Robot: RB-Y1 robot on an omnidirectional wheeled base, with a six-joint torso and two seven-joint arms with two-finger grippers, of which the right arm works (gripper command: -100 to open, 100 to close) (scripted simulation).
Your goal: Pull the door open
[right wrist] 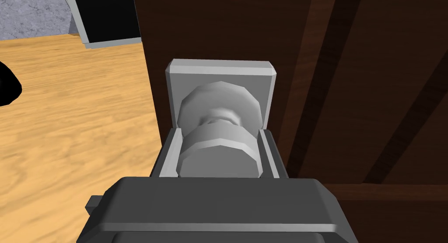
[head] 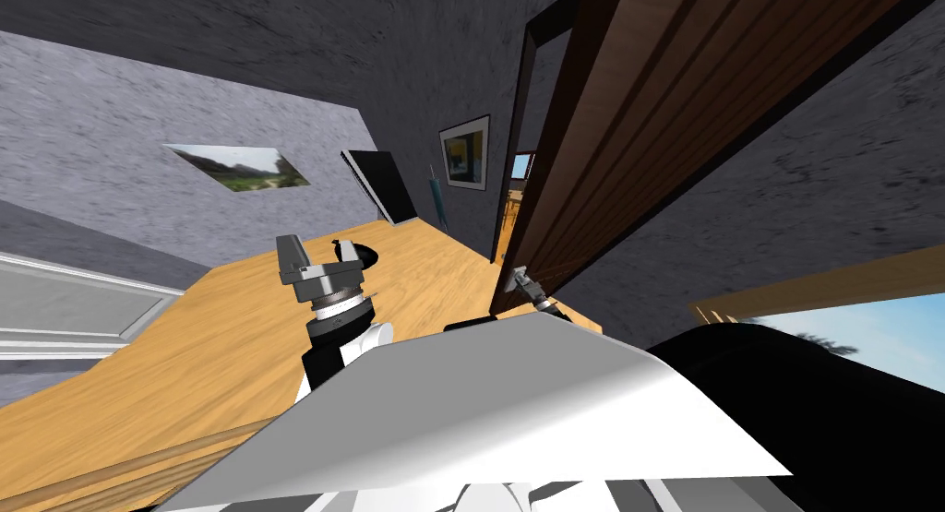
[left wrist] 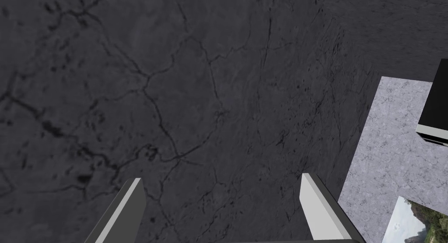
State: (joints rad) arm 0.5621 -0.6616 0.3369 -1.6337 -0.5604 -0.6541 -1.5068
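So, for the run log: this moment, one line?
right gripper: shut on grey round knob | dark brown wooden door: ajar | left gripper: open

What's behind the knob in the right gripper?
A grey square plate on the dark brown door. The knob and right gripper cover its lower part.

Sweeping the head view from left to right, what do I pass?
White panelled surface → frameless landscape picture → open left pincer → dark-framed yellow-and-blue picture → right pincer shut on the grey round door knob → bright sky-blue window.
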